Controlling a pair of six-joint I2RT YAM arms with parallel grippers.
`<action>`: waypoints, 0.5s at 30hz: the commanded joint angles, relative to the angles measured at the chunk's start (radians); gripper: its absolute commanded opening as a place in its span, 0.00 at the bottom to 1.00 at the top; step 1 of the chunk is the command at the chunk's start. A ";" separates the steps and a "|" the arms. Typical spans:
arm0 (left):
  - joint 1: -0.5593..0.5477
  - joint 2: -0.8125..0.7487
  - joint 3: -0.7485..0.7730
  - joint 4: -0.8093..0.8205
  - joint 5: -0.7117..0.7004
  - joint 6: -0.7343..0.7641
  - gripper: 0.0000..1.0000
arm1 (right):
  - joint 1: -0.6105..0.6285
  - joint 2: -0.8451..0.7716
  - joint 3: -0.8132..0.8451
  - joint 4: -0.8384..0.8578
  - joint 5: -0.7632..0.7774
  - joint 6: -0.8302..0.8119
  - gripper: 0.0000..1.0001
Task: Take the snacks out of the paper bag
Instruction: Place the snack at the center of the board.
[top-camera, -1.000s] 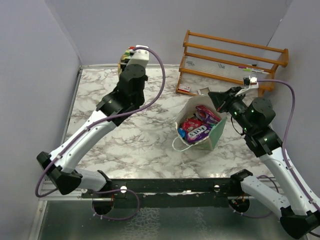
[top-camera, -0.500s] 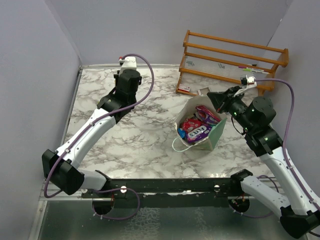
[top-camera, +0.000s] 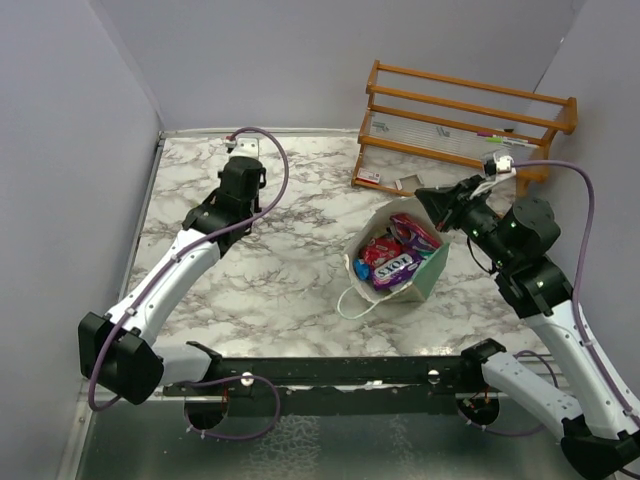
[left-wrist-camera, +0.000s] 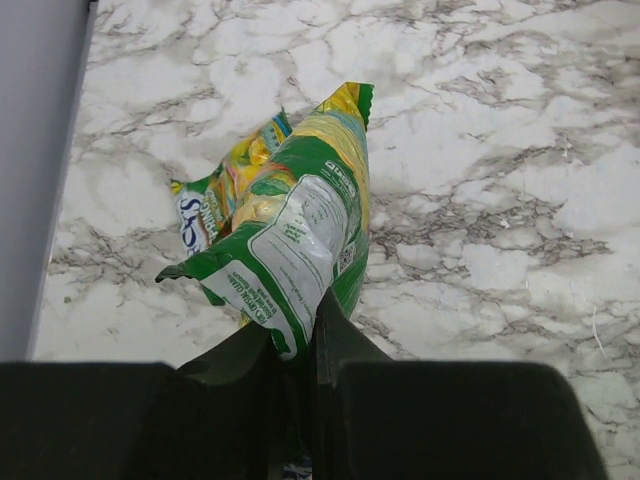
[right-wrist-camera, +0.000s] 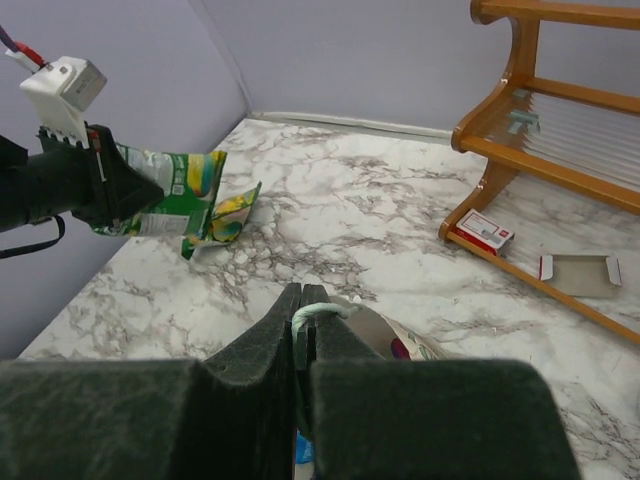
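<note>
The pale mint paper bag (top-camera: 432, 272) stands open at centre right of the marble table (top-camera: 290, 260). Inside it lie snacks: red-pink (top-camera: 380, 250) and purple (top-camera: 398, 266) packets. My right gripper (right-wrist-camera: 303, 300) is shut on the bag's white cord handle (right-wrist-camera: 322, 312) at the far rim. My left gripper (left-wrist-camera: 300, 335) is shut on the end of a green-and-white packet (left-wrist-camera: 300, 225), near the back left corner. Just beyond lies a yellow-green packet (left-wrist-camera: 215, 200) on the marble. The right wrist view shows the left gripper (right-wrist-camera: 150, 190) and both packets.
A wooden slatted rack (top-camera: 465, 120) stands at the back right. Small white-and-red cards (top-camera: 368, 178) lie at its foot, with a flat card (right-wrist-camera: 578, 268) beside them. Grey walls close the left and back edges. The bag's other handle (top-camera: 350, 305) loops toward the near edge.
My left arm has come down from high at the back and left, carrying the green packet toward the table. The bag has shifted slightly left. The right gripper stays on the handle.
</note>
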 joint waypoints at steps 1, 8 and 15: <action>0.012 -0.020 -0.003 0.029 0.119 -0.002 0.00 | 0.005 -0.011 0.031 -0.023 -0.007 -0.051 0.02; 0.043 0.063 0.015 0.020 0.228 0.019 0.00 | 0.005 -0.006 0.027 -0.035 -0.002 -0.044 0.02; 0.109 0.249 0.137 0.030 0.410 0.017 0.00 | 0.005 -0.015 0.028 -0.036 -0.015 -0.025 0.02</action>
